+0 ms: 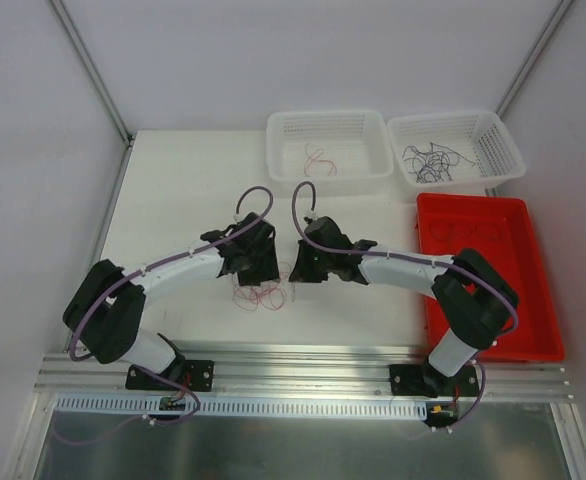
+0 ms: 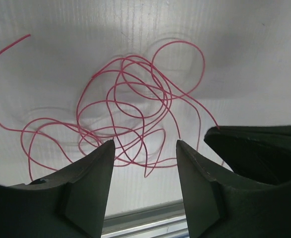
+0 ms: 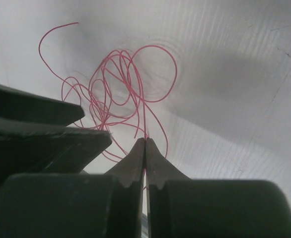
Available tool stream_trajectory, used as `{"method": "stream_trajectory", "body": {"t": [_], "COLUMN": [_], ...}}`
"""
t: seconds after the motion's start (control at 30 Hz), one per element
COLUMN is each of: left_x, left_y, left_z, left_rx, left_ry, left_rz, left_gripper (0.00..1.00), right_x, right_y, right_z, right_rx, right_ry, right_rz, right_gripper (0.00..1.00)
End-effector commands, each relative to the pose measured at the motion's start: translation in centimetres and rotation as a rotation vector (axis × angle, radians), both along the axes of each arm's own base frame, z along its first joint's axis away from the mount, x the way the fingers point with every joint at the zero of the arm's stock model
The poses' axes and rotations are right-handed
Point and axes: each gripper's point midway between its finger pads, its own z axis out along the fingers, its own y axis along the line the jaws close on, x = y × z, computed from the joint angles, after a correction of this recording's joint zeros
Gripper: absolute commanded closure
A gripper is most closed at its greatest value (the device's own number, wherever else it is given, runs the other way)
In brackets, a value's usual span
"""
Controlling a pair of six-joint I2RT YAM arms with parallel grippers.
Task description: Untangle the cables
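Observation:
A tangle of thin red cables (image 1: 259, 296) lies on the white table between my two grippers. In the left wrist view the red tangle (image 2: 130, 109) spreads in loops just beyond my left gripper (image 2: 145, 145), which stands open over its near edge with nothing between the fingers. My left gripper (image 1: 262, 277) sits over the tangle. My right gripper (image 3: 145, 140) is shut on one red strand that runs up from the tangle (image 3: 118, 84). In the top view the right gripper (image 1: 295, 277) is close beside the left one.
A white basket (image 1: 373, 128) at the back holds a red cable (image 1: 318, 160). A second white basket (image 1: 503, 140) to its right holds dark cables (image 1: 431, 162). A red tray (image 1: 513, 300) lies at the right. An aluminium rail (image 1: 303, 372) runs along the near edge.

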Motion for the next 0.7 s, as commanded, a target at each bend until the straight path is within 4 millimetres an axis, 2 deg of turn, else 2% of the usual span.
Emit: {"method": "stream_trajectory", "body": {"t": [0.0,0.07,0.17,0.2,0.23,0.27,0.3,0.33,0.37,0.4,0.47,0.5,0.53,0.57,0.6,0.67], "left_x": [0.5,0.3,0.2,0.2,0.1,0.3,0.2,0.2,0.4,0.3,0.5,0.7,0.5,0.6,0.7,0.7], "left_y": [-0.5,-0.5,-0.2,0.0,0.2,0.5,0.8,1.0,1.2,1.8,2.5,3.2,3.9,4.3,5.2,6.2], "left_z": [-0.8,-1.7,-2.4,-2.5,-2.7,-2.7,-2.7,-2.7,-2.3,-2.4,-2.1,-2.0,-2.1,-1.9,-2.1,-2.0], "left_rx": [0.032,0.055,0.078,0.085,0.095,0.107,0.116,0.124,0.127,0.150,0.173,0.194,0.217,0.224,0.237,0.248], "left_ry": [0.012,0.029,0.039,0.037,0.036,0.022,0.019,0.012,-0.002,-0.009,-0.028,-0.038,-0.032,-0.039,-0.033,-0.032], "left_rz": [0.033,0.038,0.041,0.042,0.046,0.048,0.047,0.042,0.045,0.048,0.047,0.059,0.057,0.061,0.080,0.093], "left_gripper": [0.48,0.51,0.63,0.67,0.77,0.82,0.86,0.95,0.99,1.00,1.00,1.00,1.00,1.00,1.00,1.00], "right_x": [0.8,1.0,1.0,0.9,1.1,1.5,1.7,2.0,2.5,2.7,3.7,4.0,4.2,4.8,4.9,5.2], "right_y": [0.3,0.0,-0.6,-0.9,-1.2,-1.7,-2.7,-3.1,-3.9,-5.0,-6.6,-8.3,-9.2,-10.0,-11.9,-13.8], "right_z": [3.2,3.8,4.7,5.1,5.4,6.5,6.5,7.4,8.8,9.2,11.7,13.5,14.7,16.7,18.6,21.3], "right_rx": [0.007,0.004,-0.006,-0.013,-0.025,-0.031,-0.070,-0.088,-0.100,-0.129,-0.159,-0.161,-0.168,-0.168,-0.169,-0.180], "right_ry": [-0.093,-0.114,-0.145,-0.154,-0.177,-0.216,-0.229,-0.265,-0.312,-0.322,-0.403,-0.434,-0.464,-0.517,-0.551,-0.613], "right_rz": [0.015,0.010,0.005,0.008,0.016,-0.004,-0.012,-0.003,-0.020,-0.029,-0.041,-0.066,-0.074,-0.073,-0.102,-0.113], "right_gripper": [0.99,0.99,0.99,0.99,0.99,0.99,0.99,0.99,0.99,0.99,0.99,0.99,0.99,0.99,0.99,0.99]}}
